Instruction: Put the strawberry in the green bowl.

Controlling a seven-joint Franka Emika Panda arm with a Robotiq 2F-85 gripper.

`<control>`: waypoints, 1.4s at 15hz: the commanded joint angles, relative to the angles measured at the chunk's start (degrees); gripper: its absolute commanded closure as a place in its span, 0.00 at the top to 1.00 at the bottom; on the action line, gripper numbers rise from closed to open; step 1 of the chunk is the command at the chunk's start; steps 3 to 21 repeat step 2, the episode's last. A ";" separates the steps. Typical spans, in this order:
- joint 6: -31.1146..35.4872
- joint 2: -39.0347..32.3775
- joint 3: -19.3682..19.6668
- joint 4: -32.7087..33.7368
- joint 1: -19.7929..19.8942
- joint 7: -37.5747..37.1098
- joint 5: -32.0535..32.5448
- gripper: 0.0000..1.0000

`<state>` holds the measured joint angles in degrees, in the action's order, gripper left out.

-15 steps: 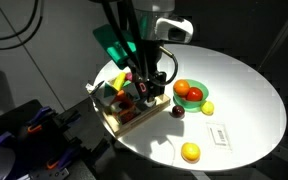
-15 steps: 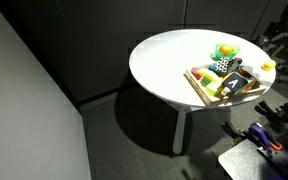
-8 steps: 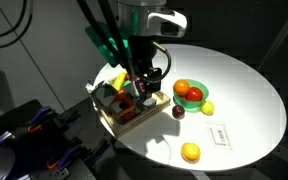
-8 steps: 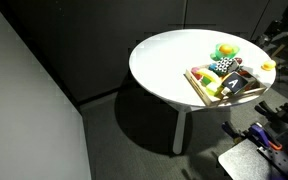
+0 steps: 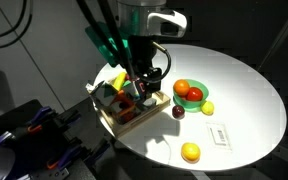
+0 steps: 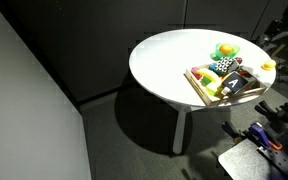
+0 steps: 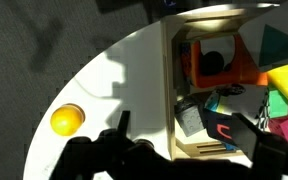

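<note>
Above the wooden tray [image 5: 112, 112] of toys, near one edge of the round white surface [image 5: 244, 90], the tool [image 5: 144, 92] hangs from the arm with its tips well above the tray's contents. Wrist view: the two dark fingers [image 7: 116, 135] stand spread well apart at the bottom of the picture with nothing between them, so the tool is released and empty; beyond them lie the tray's corner, an orange block [image 7: 216, 62] with a dark hole, and other coloured pieces. The strawberry cannot be singled out with certainty: a small bright red shape [image 5: 125, 102] among the toys in the tray, below the tool, is the likeliest match, and it lies outside the bowl. The green bowl [image 5: 204, 107] sits on the surface just beside the tray and holds an orange fruit [image 5: 181, 88] and a red round fruit [image 5: 194, 96], the two touching. A dark maroon fruit [image 5: 178, 111] rests on the surface between tray and bowl. A yellow lemon [image 5: 190, 152] lies well apart, near the surface's rim, with a small white card [image 5: 219, 134] beside it. In an exterior view from farther off, tray [image 6: 206, 88] and bowl [image 6: 224, 50] appear side by side.
</note>
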<state>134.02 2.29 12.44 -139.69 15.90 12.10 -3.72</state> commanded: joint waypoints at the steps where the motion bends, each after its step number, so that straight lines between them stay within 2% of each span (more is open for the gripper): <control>1: -0.11 0.03 0.76 0.06 -0.76 -0.08 0.08 1.00; 21: -0.11 0.03 0.76 0.06 -0.76 -0.07 0.08 1.00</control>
